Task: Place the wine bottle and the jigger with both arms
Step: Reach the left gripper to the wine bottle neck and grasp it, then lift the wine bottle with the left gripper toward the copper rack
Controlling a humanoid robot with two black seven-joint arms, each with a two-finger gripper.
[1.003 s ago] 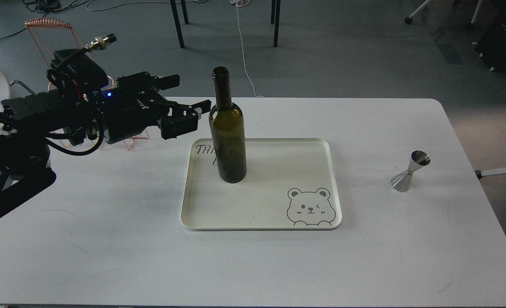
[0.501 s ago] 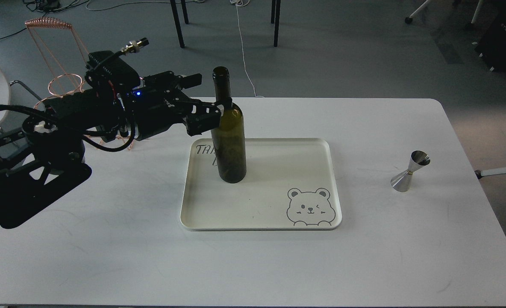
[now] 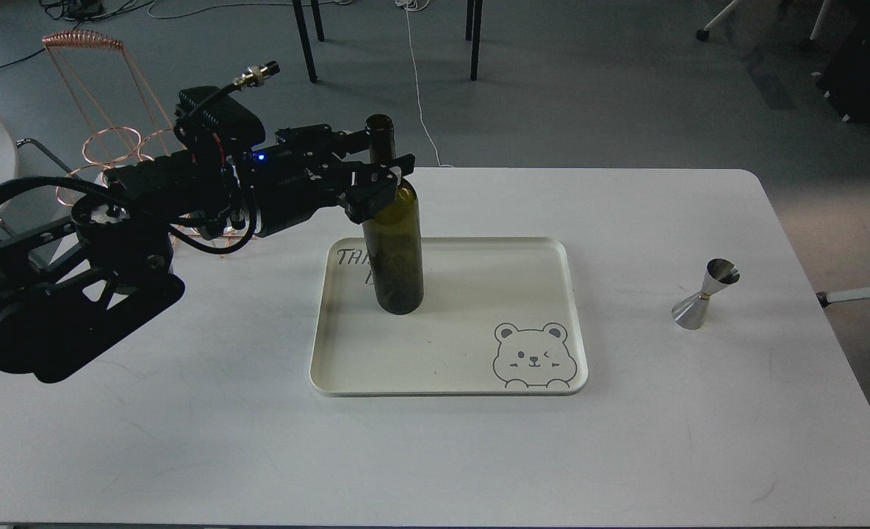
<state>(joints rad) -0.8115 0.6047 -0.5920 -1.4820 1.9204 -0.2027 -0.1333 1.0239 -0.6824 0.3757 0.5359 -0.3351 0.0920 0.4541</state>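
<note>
The wine bottle (image 3: 393,242) stands upright in the far-left part of a cream tray (image 3: 552,382) at the middle of the white counter (image 3: 185,441), with the tray's right half bare apart from a printed bear (image 3: 532,357). The jigger (image 3: 703,295) stands alone well to the right, near the counter's right edge, with open surface between it and the tray and a broad empty strip along the near edge. A second ago the left gripper (image 3: 383,163) hung spread just left of the bottle; it has since pushed in, and its fingers now straddle the base of the neck, one in front, one behind. Whether they press the glass cannot be told. The bottle hides part of the handwriting on the tray. A copper wire rack (image 3: 82,44) stands behind the arm. The right arm is out of frame.
</note>
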